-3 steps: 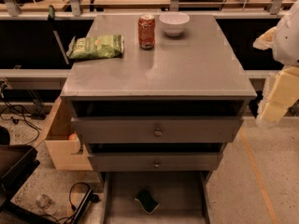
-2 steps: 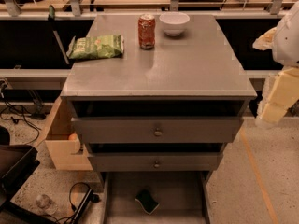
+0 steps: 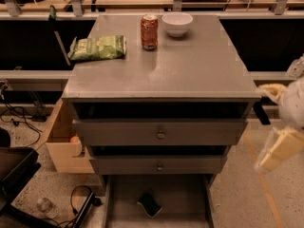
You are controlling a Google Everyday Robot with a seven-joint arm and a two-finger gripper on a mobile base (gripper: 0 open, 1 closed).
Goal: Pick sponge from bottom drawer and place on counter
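The sponge (image 3: 151, 204), dark green on top, lies on the floor of the open bottom drawer (image 3: 183, 198), near its front middle. The grey counter (image 3: 190, 65) is the cabinet top above it. My gripper (image 3: 280, 148) shows as a pale blurred shape at the right edge, beside the cabinet at about the height of the drawer fronts. It is well to the right of the sponge and above it, and touches nothing.
On the counter stand a red soda can (image 3: 149, 31), a white bowl (image 3: 177, 23) and a light green snack bag (image 3: 97, 48). Two shut drawer fronts (image 3: 160, 134) with knobs sit above the open drawer. A wooden box (image 3: 64, 146) and cables lie at the left.
My arm at the right edge has moved downward, from beside the counter top to beside the drawer fronts. The sponge and the things on the counter have not moved.
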